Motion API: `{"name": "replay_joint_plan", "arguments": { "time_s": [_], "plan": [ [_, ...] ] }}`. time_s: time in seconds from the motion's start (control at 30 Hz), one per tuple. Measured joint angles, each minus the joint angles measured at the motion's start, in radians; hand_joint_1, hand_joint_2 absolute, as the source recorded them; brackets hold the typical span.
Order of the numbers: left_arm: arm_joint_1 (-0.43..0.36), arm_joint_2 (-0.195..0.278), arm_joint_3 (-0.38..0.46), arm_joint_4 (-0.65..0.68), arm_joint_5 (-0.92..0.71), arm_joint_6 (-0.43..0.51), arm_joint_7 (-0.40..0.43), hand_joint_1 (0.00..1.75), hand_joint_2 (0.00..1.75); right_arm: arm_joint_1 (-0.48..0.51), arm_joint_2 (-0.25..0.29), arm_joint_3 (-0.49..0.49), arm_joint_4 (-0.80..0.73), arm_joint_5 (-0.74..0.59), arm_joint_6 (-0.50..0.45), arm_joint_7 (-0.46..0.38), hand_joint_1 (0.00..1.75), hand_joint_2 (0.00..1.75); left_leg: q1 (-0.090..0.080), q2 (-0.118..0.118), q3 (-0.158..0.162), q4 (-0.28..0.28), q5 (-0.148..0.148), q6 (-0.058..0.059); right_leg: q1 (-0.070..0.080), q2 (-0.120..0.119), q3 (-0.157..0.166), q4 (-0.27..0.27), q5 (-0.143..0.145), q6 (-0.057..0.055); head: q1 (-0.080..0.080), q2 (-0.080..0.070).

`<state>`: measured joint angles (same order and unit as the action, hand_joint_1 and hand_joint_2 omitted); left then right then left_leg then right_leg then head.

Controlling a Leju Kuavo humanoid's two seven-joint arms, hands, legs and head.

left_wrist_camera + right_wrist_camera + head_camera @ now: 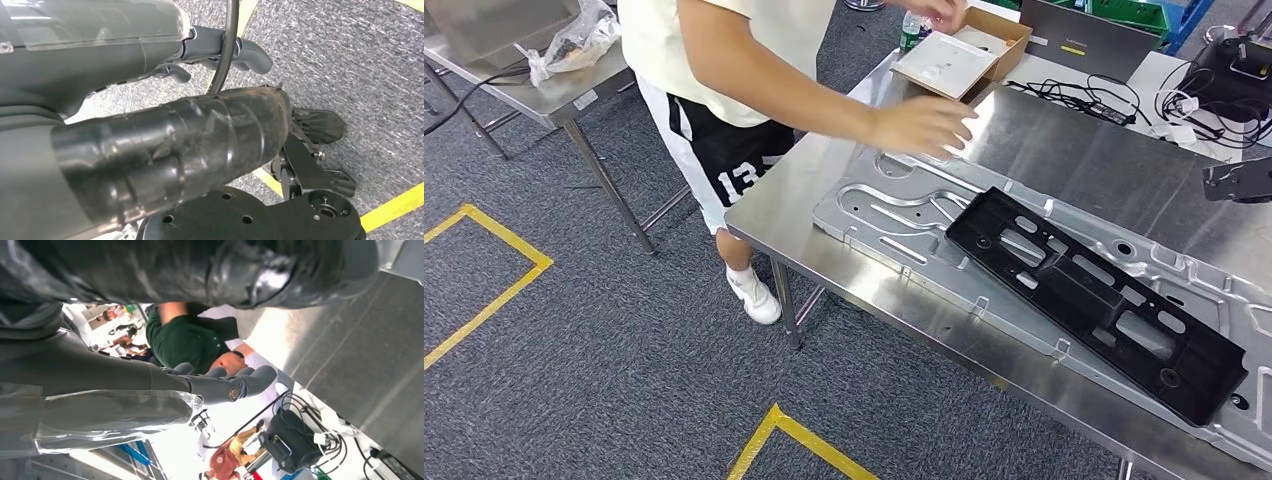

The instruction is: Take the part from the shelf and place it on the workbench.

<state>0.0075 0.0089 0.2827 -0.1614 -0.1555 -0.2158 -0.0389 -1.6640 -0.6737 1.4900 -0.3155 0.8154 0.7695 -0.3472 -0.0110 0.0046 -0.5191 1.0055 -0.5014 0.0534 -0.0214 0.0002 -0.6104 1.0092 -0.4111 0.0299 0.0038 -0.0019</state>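
Note:
The black plastic part [1094, 300], long and slotted, lies flat on a big silver stamped panel [894, 215] on the steel workbench [1074, 150]. A person in a cream shirt moves a hand [919, 125] through the air near the panel's far end. My right hand [1239, 180] hovers at the bench's right side, apart from the part; in the right wrist view its fingers [235, 385] are stretched out with nothing in them. My left hand [225, 50] hangs over the grey carpet, fingers loose, holding nothing.
A cardboard box [964, 55] and a bottle [911, 30] sit at the bench's far edge, with cables [1114, 100] and black devices to the right. A second steel table [524, 90] stands at the far left. Yellow tape [494, 290] marks the carpet.

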Motion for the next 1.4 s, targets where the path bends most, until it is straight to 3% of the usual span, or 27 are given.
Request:
{"name": "replay_joint_plan", "arguments": {
  "time_s": [0.3, 0.4, 0.43, 0.53, 1.03, 1.13, 1.2, 1.27, 1.33, 1.37, 1.4],
  "plan": [
    [0.000, 0.000, 0.000, 0.000, 0.000, 0.000, -0.002, 0.00, 0.00, -0.001, 0.005, 0.000, -0.006, -0.020, -0.026, 0.014, 0.00, 0.00, 0.000, 0.000, 0.000, 0.000, 0.000, 0.000, 0.000, 0.000, 0.000, 0.000, 0.000, 0.000, 0.000, 0.000],
    [0.001, -0.001, 0.000, 0.000, 0.000, 0.000, -0.006, 0.00, 1.31, -0.010, 0.023, 0.000, -0.006, -0.050, -0.060, 0.042, 0.00, 0.00, 0.000, 0.000, 0.000, 0.000, 0.000, 0.000, 0.000, 0.000, 0.000, 0.000, 0.000, 0.000, 0.000, 0.000],
    [0.001, -0.001, 0.001, 0.000, 0.000, 0.001, -0.006, 0.00, 1.31, -0.015, 0.030, 0.000, -0.007, -0.056, -0.066, 0.047, 0.00, 0.00, 0.000, 0.000, 0.000, 0.000, 0.000, 0.000, 0.000, 0.000, 0.000, 0.000, 0.000, 0.000, 0.000, 0.000],
    [0.001, -0.003, 0.001, 0.000, 0.003, 0.003, -0.006, 0.00, 0.00, -0.033, 0.060, 0.000, -0.014, -0.088, -0.077, 0.054, 0.00, 0.00, 0.000, 0.002, 0.000, 0.000, 0.000, 0.000, 0.000, 0.002, 0.000, 0.001, 0.000, 0.000, 0.000, 0.000],
    [0.005, -0.011, 0.002, 0.000, -0.011, 0.024, -0.002, 0.00, 0.00, -0.086, 0.216, -0.026, -0.136, -0.258, -0.270, 0.161, 0.00, 0.00, -0.005, 0.002, -0.002, 0.006, 0.000, 0.000, -0.004, 0.002, 0.000, 0.001, 0.003, 0.005, 0.000, 0.000],
    [0.005, -0.012, 0.002, 0.000, -0.013, 0.028, 0.000, 0.00, 0.00, -0.095, 0.229, -0.034, -0.158, -0.264, -0.281, 0.168, 0.00, 0.00, -0.005, 0.001, -0.005, 0.009, 0.001, 0.006, -0.005, 0.001, 0.000, -0.001, 0.007, 0.010, 0.000, 0.000],
    [0.005, -0.014, 0.002, 0.000, -0.013, 0.029, 0.000, 0.00, 0.00, -0.101, 0.232, -0.038, -0.167, -0.266, -0.283, 0.168, 0.00, 0.00, -0.001, 0.001, -0.004, 0.001, 0.009, 0.017, -0.005, 0.000, -0.004, 0.001, 0.002, 0.015, 0.000, 0.000],
    [0.005, -0.016, 0.002, 0.000, -0.013, 0.029, 0.000, 0.00, 0.00, -0.107, 0.233, -0.041, -0.173, -0.266, -0.285, 0.168, 0.00, 0.00, 0.002, 0.004, -0.003, -0.008, 0.018, 0.028, -0.004, 0.000, -0.031, 0.060, -0.038, 0.016, 0.001, 0.000],
    [0.006, -0.018, 0.002, 0.000, -0.013, 0.029, 0.001, 0.00, 0.00, -0.109, 0.233, -0.043, -0.178, -0.270, -0.290, 0.169, 0.00, 0.00, -0.001, 0.005, -0.005, -0.008, 0.023, 0.031, -0.001, 0.000, -0.090, 0.194, -0.106, 0.013, 0.000, 0.000],
    [0.006, -0.020, 0.002, 0.000, -0.013, 0.030, 0.002, 0.00, 0.00, -0.107, 0.233, -0.043, -0.181, -0.272, -0.295, 0.170, 0.00, 0.00, -0.003, 0.005, -0.006, -0.007, 0.023, 0.032, 0.001, 0.000, -0.118, 0.256, -0.128, 0.011, 0.000, 0.000],
    [0.006, -0.020, 0.002, 0.000, -0.013, 0.031, 0.004, 0.00, 0.00, -0.106, 0.233, -0.043, -0.186, -0.275, -0.302, 0.173, 0.00, 0.00, -0.006, 0.005, -0.007, -0.005, 0.023, 0.032, 0.002, 0.000, -0.133, 0.288, -0.130, 0.007, 0.000, 0.000]
  ]
}}
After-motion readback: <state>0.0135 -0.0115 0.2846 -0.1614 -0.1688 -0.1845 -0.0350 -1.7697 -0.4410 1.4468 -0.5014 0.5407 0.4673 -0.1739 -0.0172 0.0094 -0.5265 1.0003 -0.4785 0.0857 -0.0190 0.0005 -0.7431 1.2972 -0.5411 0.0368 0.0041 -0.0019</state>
